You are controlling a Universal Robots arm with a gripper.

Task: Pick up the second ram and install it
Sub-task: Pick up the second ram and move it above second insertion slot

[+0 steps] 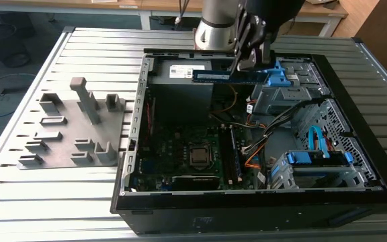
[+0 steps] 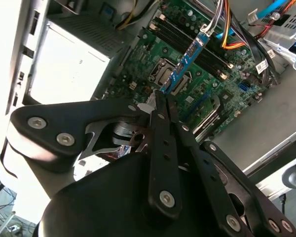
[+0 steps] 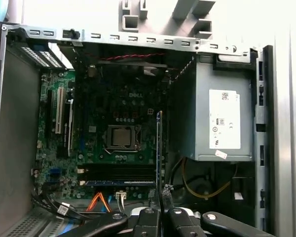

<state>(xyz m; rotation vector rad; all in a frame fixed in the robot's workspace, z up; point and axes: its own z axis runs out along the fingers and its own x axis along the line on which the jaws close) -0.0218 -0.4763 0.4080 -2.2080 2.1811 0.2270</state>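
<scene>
Exterior view: the gripper (image 1: 251, 63) hangs above the open computer case (image 1: 139, 126), jaws clamped on the second ram (image 1: 220, 75), held level. Second wrist view: it juts ahead of the jaws, its long axis crossing the memory slots (image 2: 214, 55) below. First wrist view: edge-on, likewise crosswise.

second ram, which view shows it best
The exterior view: the second ram shows its long flat side, held by the hand above the open case. The second wrist view shows it foreshortened; the first wrist view, edge-on.
</scene>
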